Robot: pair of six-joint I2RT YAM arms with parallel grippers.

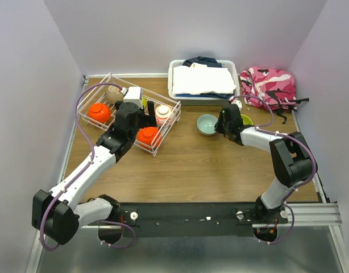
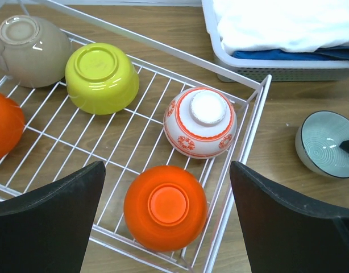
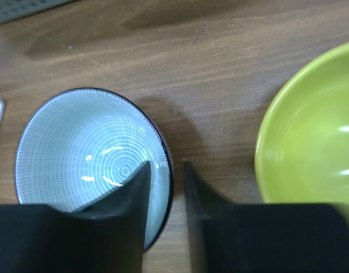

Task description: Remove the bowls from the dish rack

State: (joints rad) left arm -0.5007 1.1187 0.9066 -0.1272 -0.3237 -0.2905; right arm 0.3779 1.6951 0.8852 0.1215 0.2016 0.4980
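R gripper (image 3: 166, 166): jaws slightly apart, straddling the rim of the pale grey bowl (image 3: 89, 153), not pinching. That bowl sits upright on the table, approx 1 o'clock. Lime-yellow bowl (image 3: 311, 131) is at its 3. L gripper (image 2: 167, 168) is spread wide over an upturned orange bowl (image 2: 166, 207) in the dish rack (image 2: 264, 85), at the table's 10 o'clock.

dish rack (image 2: 137, 133): white wire | upside down inside: taupe bowl (image 2: 31, 50), lime bowl (image 2: 102, 77), red-patterned bowl (image 2: 200, 121), orange bowls (image 2: 165, 207) (image 2: 3, 125) | upright outside: grey bowl (image 2: 326, 143), yellow-green bowl (image 3: 311, 131)
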